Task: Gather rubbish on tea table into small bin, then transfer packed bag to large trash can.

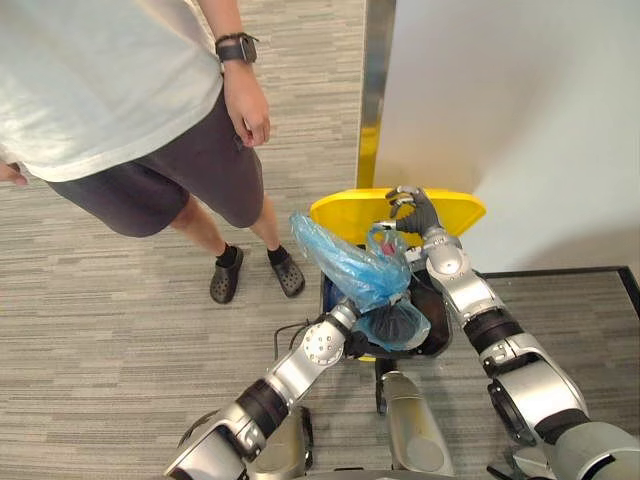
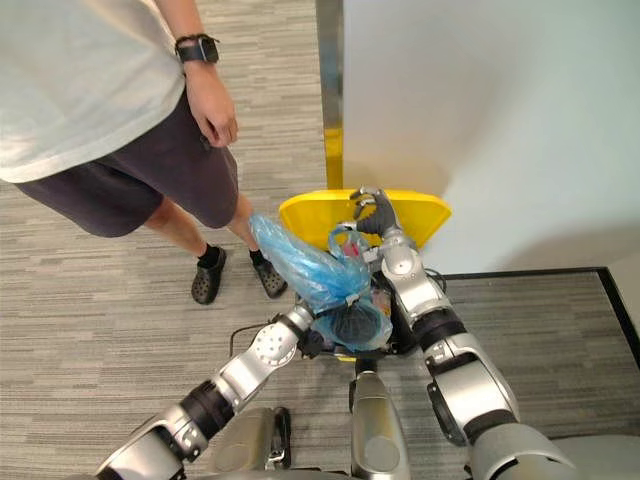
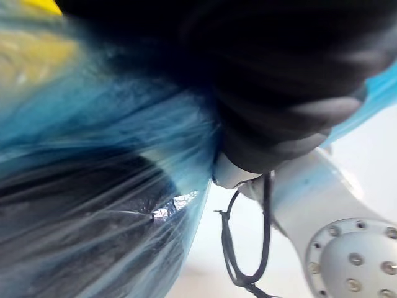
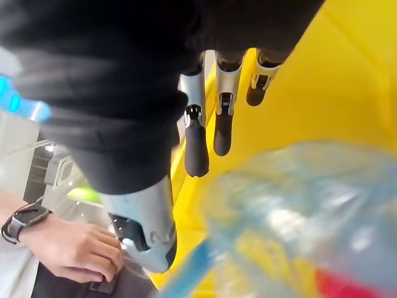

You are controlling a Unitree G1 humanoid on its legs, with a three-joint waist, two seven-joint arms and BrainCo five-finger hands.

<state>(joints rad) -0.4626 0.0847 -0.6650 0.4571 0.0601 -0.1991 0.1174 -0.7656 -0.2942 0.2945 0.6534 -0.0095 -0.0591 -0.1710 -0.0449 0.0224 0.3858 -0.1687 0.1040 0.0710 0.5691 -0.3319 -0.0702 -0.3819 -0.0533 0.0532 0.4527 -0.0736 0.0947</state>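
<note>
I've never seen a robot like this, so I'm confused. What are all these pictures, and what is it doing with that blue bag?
It is a walking robot with two silver arms and hands. The two wide pictures come from cameras in its head, looking down. The two close-up ones come from cameras on its wrists. On the floor stands a trash can with its yellow lid tipped up. The right hand is open in front of that lid. The left hand is right up against a blue bag of rubbish, which hangs over the can's opening; how it grips the bag is hidden. A person stands close by.
</note>
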